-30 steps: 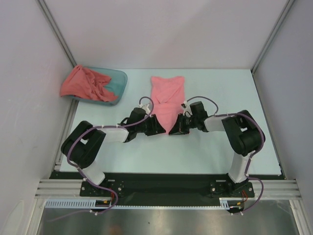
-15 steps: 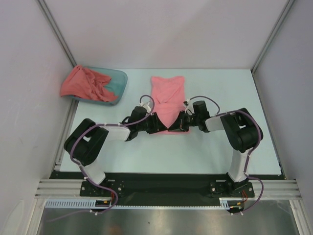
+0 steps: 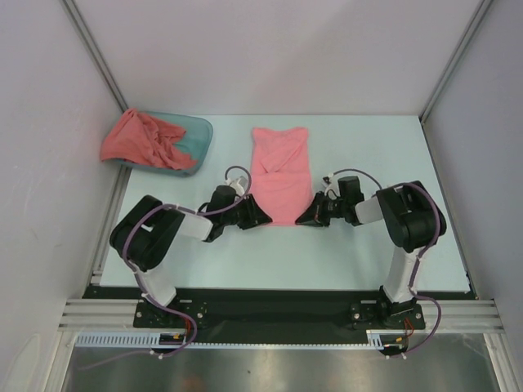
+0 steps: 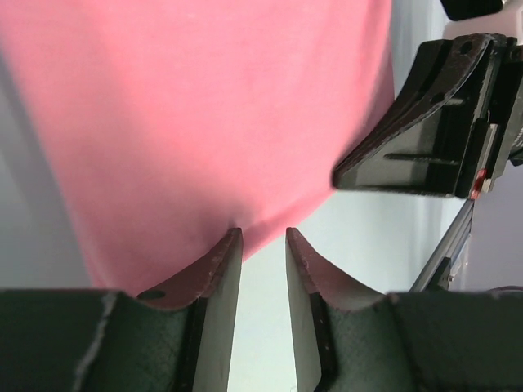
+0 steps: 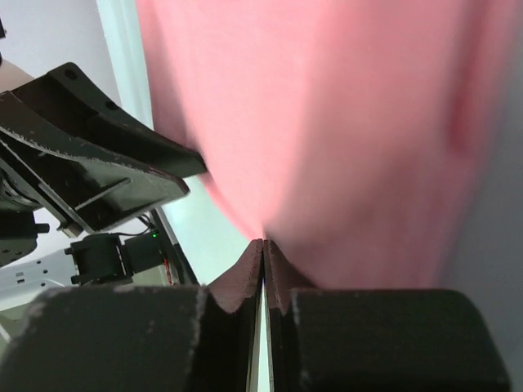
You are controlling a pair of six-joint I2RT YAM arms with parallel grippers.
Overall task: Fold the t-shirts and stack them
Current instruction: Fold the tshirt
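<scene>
The salmon-pink t-shirt (image 3: 282, 175) lies folded in a long strip at the table's middle, collar end far and hem near. My left gripper (image 3: 260, 217) is at its near left corner. In the left wrist view (image 4: 263, 233) the jaws stand a little apart with nothing between them, tips touching the hem (image 4: 204, 122). My right gripper (image 3: 305, 219) is at the near right corner. In the right wrist view (image 5: 263, 242) it is shut on the shirt's edge (image 5: 327, 122). The coral-red t-shirt (image 3: 143, 139) lies crumpled at the back left.
A teal translucent tub (image 3: 196, 131) at the back left holds part of the coral-red shirt, which hangs over its left rim. White walls and metal posts (image 3: 98, 57) close in the light table (image 3: 384, 155). The black base rail (image 3: 261, 306) runs along the near edge.
The shirt's near end now shows more of its wide flat hem. Both grippers moved apart. The left jaws have closed slightly.
</scene>
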